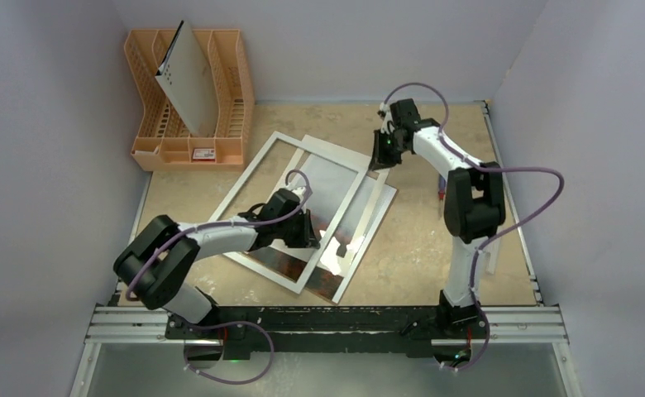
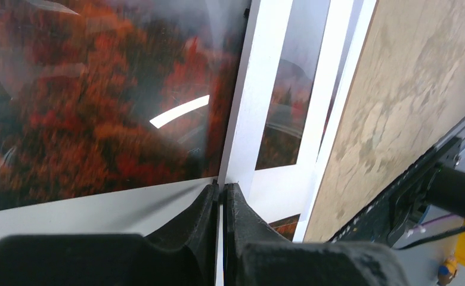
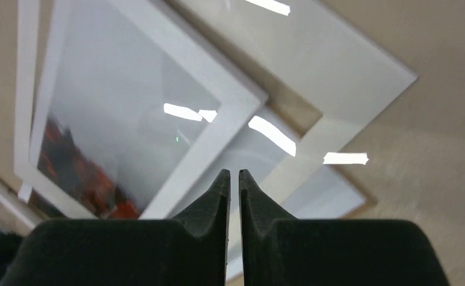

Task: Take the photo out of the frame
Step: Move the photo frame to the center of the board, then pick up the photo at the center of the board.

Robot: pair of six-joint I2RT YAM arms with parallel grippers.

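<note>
The white frame [image 1: 319, 152] lies flat and skewed on the table, over the photo [image 1: 290, 266], whose dark red foliage shows at the near end and pale grey haze at the far end. My left gripper [image 1: 309, 240] is shut, its tips down at the frame's right side bar. The left wrist view shows the tips [image 2: 223, 186] touching the white border [image 2: 260, 89] beside the red photo [image 2: 87, 107]. My right gripper [image 1: 379, 161] is shut and empty, held just above the frame's far right corner [image 3: 194, 155]. The right wrist view shows its tips [image 3: 233, 173] and the photo [image 3: 87, 167].
Glossy pale sheets [image 1: 377, 207] stick out from under the frame on its right side, also seen in the right wrist view [image 3: 313, 65]. An orange rack [image 1: 228, 83] at the back left holds a leaning grey-white board [image 1: 188, 83]. Walls enclose the tan table [image 1: 435, 248].
</note>
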